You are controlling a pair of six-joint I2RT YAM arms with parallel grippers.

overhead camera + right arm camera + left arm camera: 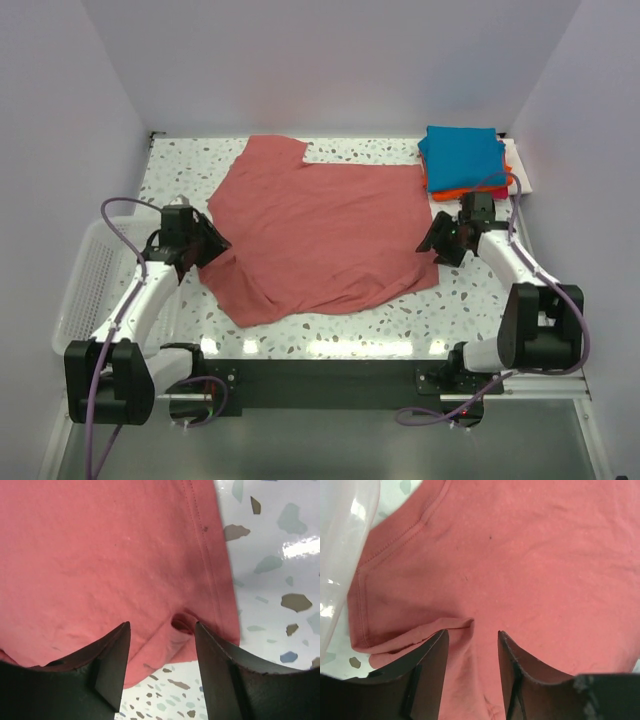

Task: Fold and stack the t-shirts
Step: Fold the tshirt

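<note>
The large dusty-red t-shirt [320, 225] lies spread flat on the middle of the table. My left gripper [205, 245] is open at its left edge. In the left wrist view its jaws [472, 635] stand apart over the red cloth [520, 555], with a raised fold between them. My right gripper [437, 240] is open at the shirt's right edge. In the right wrist view its jaws [162, 627] straddle a small pucker in the hem [181, 622]. The folded teal-blue t-shirt [462, 155] lies on the orange one [462, 190] at the back right. I cannot make out the magenta one.
A white mesh basket [85, 285] stands on the table's left end beside my left arm; its pale rim shows in the left wrist view [345, 540]. Bare speckled table [480, 290] lies right of the shirt. White walls close in the back and sides.
</note>
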